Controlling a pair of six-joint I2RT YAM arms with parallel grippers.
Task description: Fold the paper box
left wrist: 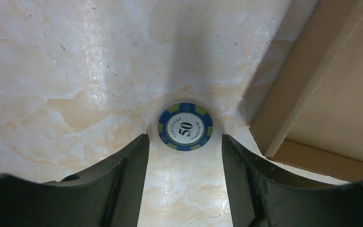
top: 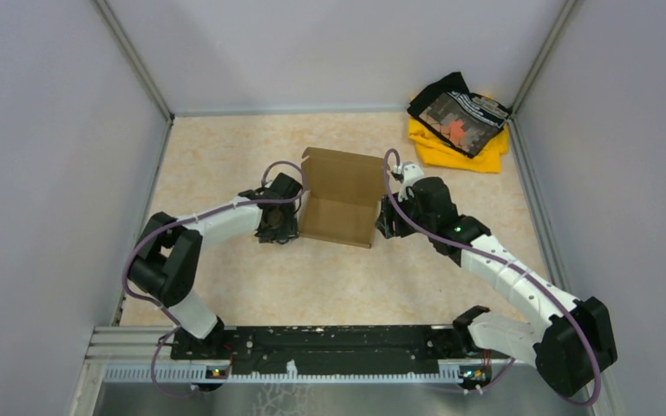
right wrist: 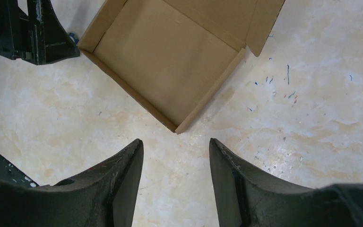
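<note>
Evidently the left gripper point(left wrist: 184, 137) at the paper box's point(top: 339, 200) left, with the right gripper point(right wrist: 176, 141) at its right, both spread and empty, seems poised to grasp a poker chip.

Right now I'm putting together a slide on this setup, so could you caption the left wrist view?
Open left end effector above a blue-and-green "50" poker chip, the paper box lying just to its right.

Poker chip point(left wrist: 185, 126) on table point(left wrist: 52, 71), cloth pile point(top: 458, 123) beyond
</note>
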